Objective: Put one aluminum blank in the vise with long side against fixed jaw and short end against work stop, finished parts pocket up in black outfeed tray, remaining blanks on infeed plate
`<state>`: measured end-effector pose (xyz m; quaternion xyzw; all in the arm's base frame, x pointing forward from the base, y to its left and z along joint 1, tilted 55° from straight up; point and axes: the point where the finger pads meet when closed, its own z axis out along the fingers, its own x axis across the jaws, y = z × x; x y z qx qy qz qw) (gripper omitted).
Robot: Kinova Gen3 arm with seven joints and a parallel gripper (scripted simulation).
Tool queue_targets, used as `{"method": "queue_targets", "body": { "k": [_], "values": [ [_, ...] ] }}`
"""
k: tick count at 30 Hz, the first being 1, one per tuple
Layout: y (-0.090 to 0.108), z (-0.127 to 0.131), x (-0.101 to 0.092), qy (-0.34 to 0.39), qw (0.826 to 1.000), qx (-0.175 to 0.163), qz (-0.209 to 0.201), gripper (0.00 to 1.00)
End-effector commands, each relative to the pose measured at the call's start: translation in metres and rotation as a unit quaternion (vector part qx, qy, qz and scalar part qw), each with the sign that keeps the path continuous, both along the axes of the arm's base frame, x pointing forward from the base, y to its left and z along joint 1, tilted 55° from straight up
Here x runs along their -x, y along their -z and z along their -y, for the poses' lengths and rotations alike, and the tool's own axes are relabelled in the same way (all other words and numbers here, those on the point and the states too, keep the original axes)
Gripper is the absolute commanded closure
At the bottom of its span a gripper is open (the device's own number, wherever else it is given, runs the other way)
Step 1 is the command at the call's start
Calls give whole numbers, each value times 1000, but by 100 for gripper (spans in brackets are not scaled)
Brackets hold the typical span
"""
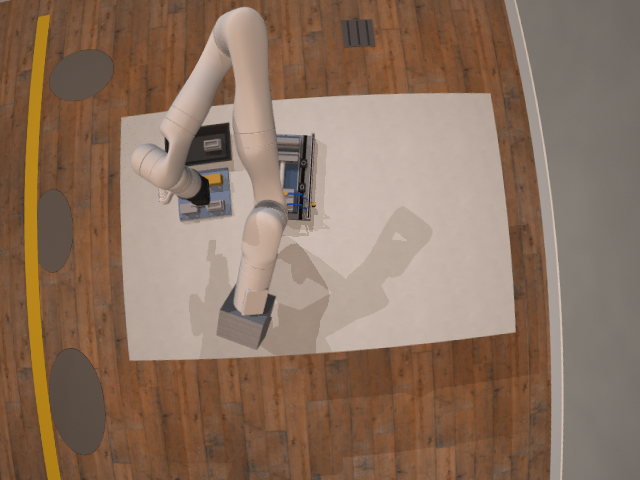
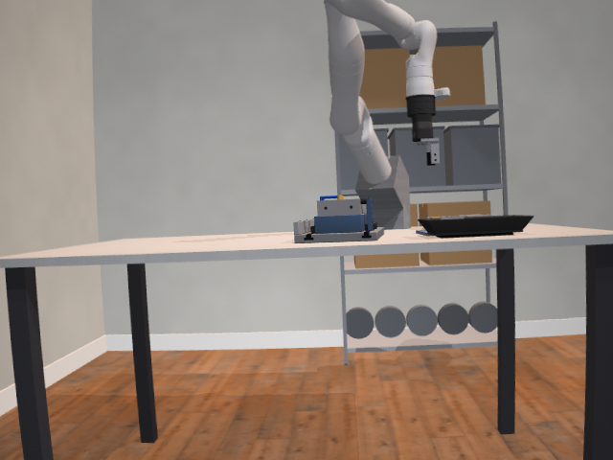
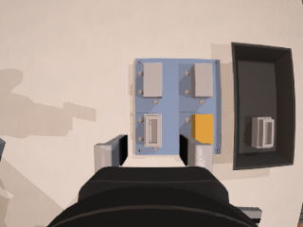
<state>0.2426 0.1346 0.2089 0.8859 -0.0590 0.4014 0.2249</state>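
Observation:
My gripper is open and empty, high above the table. Below it in the wrist view lies the blue infeed plate with short pins. On the plate lie two plain gray blanks, a yellow brass blank and a gray finished part with a pocket, which sits straight under my fingers. The black outfeed tray beside the plate holds one finished part, pocket up. The vise stands to the right of the plate, and my arm hides part of it.
The arm's base block stands near the table's front edge. A shelf rack with boxes stands behind the table. The tray and the vise rise a little above the table top.

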Motion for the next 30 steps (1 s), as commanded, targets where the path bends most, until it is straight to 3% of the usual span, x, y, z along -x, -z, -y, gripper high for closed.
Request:
{"method": "queue_targets", "body": {
  "k": [1,21,30],
  "values": [
    [0,0,0,0,1000,0,0,0],
    [0,0,0,0,1000,0,0,0],
    [8,5,-9,0,1000,-1,0,0]
  ]
}}
